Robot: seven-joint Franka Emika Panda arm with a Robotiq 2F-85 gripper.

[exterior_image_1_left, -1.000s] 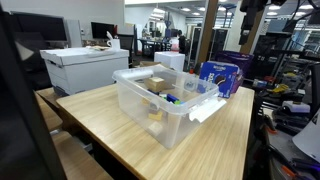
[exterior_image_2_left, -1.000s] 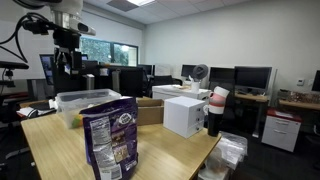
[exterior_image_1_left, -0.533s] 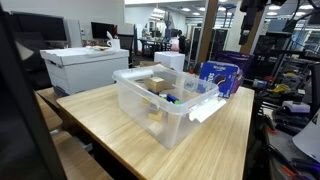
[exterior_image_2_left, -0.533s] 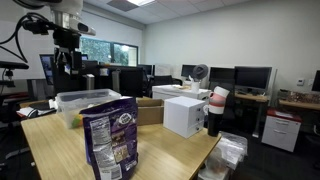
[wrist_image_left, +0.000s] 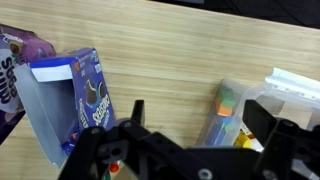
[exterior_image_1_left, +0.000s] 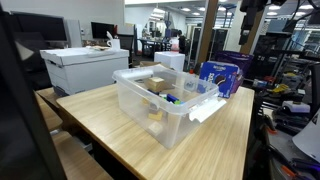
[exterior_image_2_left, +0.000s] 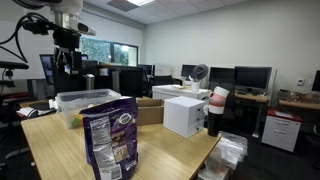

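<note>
My gripper (wrist_image_left: 200, 122) hangs open high above the wooden table (exterior_image_1_left: 215, 145), holding nothing. In the wrist view its two dark fingers (wrist_image_left: 135, 112) straddle bare wood and the edge of a clear plastic bin (wrist_image_left: 250, 112) with coloured blocks inside. A blue Oreo box (wrist_image_left: 85, 95) lies to the left of the fingers, with a purple snack bag (wrist_image_left: 14, 72) beyond it. In both exterior views the bin (exterior_image_1_left: 165, 100) (exterior_image_2_left: 80, 100) sits mid-table. The gripper (exterior_image_2_left: 67, 58) is well above the bin, touching nothing. The blue box (exterior_image_1_left: 220, 76) stands just behind the bin.
A white carton (exterior_image_1_left: 85, 65) (exterior_image_2_left: 185, 115) and an open cardboard box (exterior_image_2_left: 150, 110) stand on the table. The purple bag (exterior_image_2_left: 110, 138) stands upright at one table end. A stack of cups (exterior_image_2_left: 216, 108), desks, monitors and chairs surround the table.
</note>
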